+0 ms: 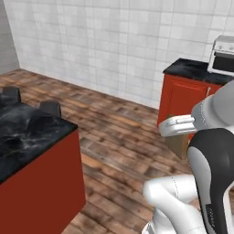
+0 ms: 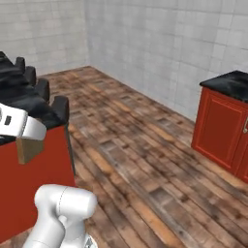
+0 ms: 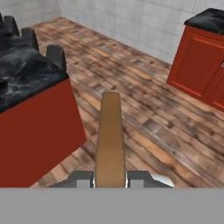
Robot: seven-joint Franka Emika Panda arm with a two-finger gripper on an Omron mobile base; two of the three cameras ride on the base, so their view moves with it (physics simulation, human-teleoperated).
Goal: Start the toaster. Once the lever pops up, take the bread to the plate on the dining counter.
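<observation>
Slippage is the main hazard: the gripper [image 3: 110,179] clamps the bread [image 3: 110,135] only by its near edge, jaws closed on the slice, so most of it stands unsupported beyond the fingertips. A sharp base turn or arm swing could pivot or drop it onto the wooden floor [image 3: 144,109]. Collision is the second hazard: the dining counter [image 3: 26,78], black marble over a red panel, lies near at 10 o'clock in the hand view, with dark stools [image 3: 56,56] along its far edge. Bread extends toward 12 o'clock from the gripper. Red cabinets [image 3: 197,65] stand well apart at 2 o'clock.
</observation>
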